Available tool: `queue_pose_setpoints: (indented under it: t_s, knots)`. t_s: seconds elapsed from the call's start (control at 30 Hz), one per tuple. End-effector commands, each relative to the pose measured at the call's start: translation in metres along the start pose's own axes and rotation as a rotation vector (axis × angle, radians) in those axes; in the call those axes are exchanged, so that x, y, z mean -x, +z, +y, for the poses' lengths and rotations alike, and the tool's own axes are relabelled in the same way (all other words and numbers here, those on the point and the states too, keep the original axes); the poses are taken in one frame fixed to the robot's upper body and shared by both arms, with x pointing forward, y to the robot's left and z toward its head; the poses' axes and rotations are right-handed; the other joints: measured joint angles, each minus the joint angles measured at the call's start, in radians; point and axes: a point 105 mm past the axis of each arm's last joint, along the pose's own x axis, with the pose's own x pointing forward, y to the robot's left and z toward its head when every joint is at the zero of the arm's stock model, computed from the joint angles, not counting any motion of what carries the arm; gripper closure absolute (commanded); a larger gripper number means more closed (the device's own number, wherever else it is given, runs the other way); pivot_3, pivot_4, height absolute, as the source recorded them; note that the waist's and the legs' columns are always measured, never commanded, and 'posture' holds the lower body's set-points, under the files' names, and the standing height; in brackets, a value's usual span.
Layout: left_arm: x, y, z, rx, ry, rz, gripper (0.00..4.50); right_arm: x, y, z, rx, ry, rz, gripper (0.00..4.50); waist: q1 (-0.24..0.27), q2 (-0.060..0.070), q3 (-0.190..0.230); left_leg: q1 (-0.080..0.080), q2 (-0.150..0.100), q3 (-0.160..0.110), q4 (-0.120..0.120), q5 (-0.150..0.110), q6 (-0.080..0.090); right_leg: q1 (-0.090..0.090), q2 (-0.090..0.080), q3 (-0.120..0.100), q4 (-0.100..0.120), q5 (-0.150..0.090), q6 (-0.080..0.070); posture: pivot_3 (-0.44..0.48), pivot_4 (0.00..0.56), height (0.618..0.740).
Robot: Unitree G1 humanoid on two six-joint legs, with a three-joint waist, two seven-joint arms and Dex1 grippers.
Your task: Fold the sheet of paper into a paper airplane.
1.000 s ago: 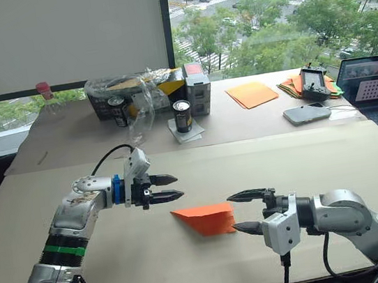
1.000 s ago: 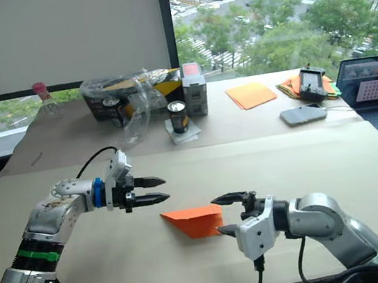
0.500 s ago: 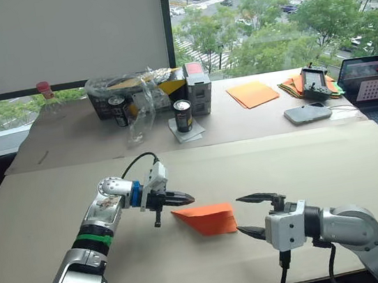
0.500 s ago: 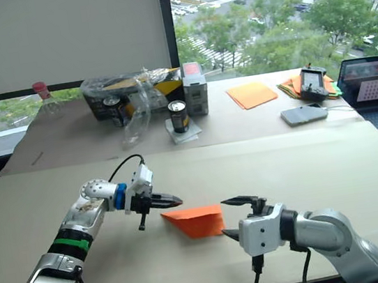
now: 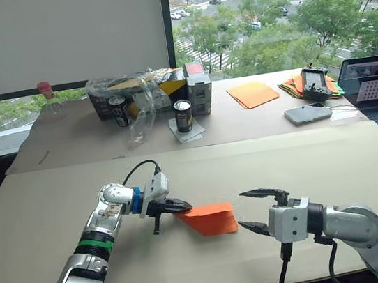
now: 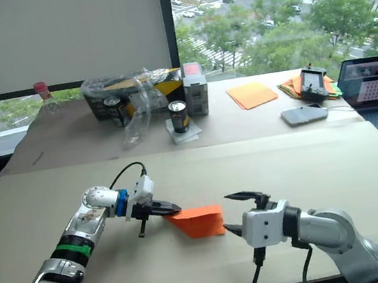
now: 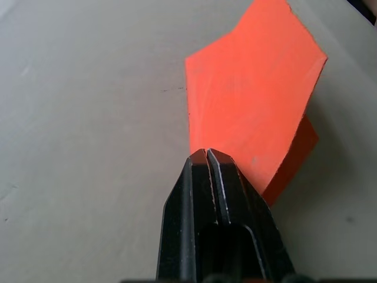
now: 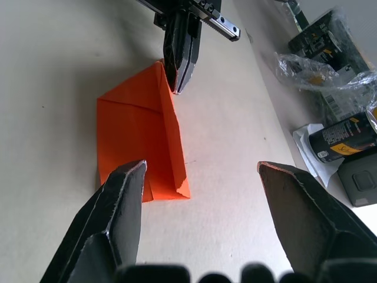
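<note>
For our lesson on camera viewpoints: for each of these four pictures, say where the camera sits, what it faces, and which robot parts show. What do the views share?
Left eye view: on the head, facing forward and down over the table; both arms show, left pincer and right pincer.
Right eye view: same head, same scene.
Left wrist view: on the left wrist, along shut fingers at the sheet of paper.
Right wrist view: on the right wrist, between open fingers toward the paper and the left pincer.
Shared: all four show the orange paper.

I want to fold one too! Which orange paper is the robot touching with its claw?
The bright orange folded sheet of paper at the front, at the left claw's shut tip. The paler orange sheet and the orange-and-green pile lie untouched, far back.
</note>
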Motion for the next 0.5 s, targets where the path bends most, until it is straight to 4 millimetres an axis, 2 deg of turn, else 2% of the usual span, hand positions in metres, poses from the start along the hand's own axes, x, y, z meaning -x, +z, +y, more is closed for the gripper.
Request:
queue_pose_setpoints:
  t_s: [0.03, 0.23, 0.5]
  knots:
    - [-0.006, -0.006, -0.006, -0.053, -0.009, 0.031, 4.49, -0.003, 0.004, -0.008, -0.009, -0.023, -0.034, 1.13, 0.000, 0.000, 0.000, 0.000, 0.000, 0.000, 0.000, 0.000, 0.000, 0.000, 0.000, 0.000, 0.000, 0.000, 0.000, 0.000, 0.150, 0.740]
    - [-0.009, -0.014, -0.022, -0.084, -0.050, 0.064, 4.49, -0.011, 0.002, -0.004, -0.030, 0.046, -0.065, 1.13, 0.001, 0.001, 0.000, 0.002, 0.000, -0.001, 0.000, 0.000, 0.000, 0.001, 0.000, 0.000, 0.000, 0.000, 0.000, 0.000, 0.150, 0.740]
    - [-0.001, -0.013, -0.018, -0.065, -0.024, 0.064, 4.49, -0.017, -0.010, 0.014, 0.026, 0.152, -0.054, 1.13, 0.000, 0.001, 0.000, 0.003, 0.000, 0.000, 0.000, 0.000, 0.000, 0.002, 0.000, 0.000, 0.000, 0.000, 0.000, 0.000, 0.150, 0.740]
